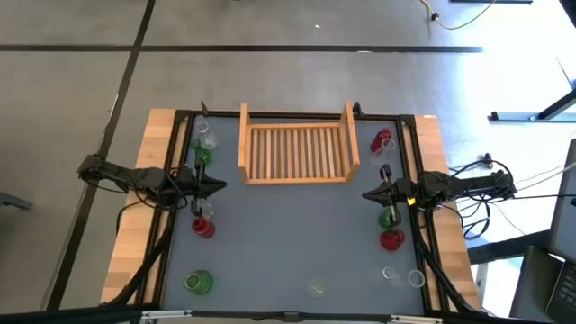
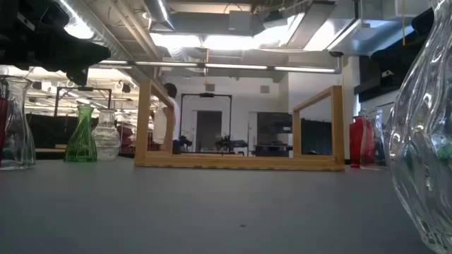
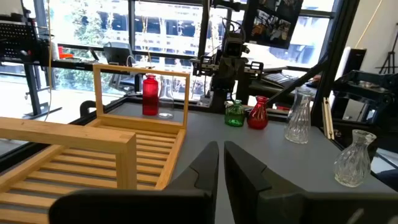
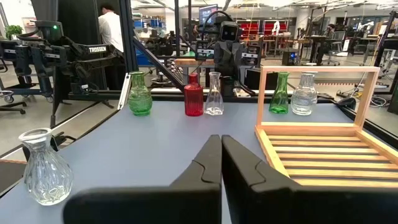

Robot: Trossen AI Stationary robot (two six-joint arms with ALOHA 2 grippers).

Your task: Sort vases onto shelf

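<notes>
High view: shelf (image 1: pixel 297 151) sits at upper centre of the grey worktop (image 1: pixel 297 234), empty, slats bare. Left gripper (image 1: pixel 219 187) at frame left and right gripper (image 1: pixel 369 193) at frame right both hover inward, jaws closed, holding nothing. Vases lie along both worktop edges: green vase (image 1: pixel 202 155) and red vase (image 1: pixel 203 227) at left, red vase at right (image 1: pixel 382 141) near the shelf's corner. Clear vases at lower edge are faint, hard to count. Low view: a clear vase (image 2: pixel 427 141) at frame right is cut off by the edge; shelf's rear partly hidden by its side boards.
</notes>
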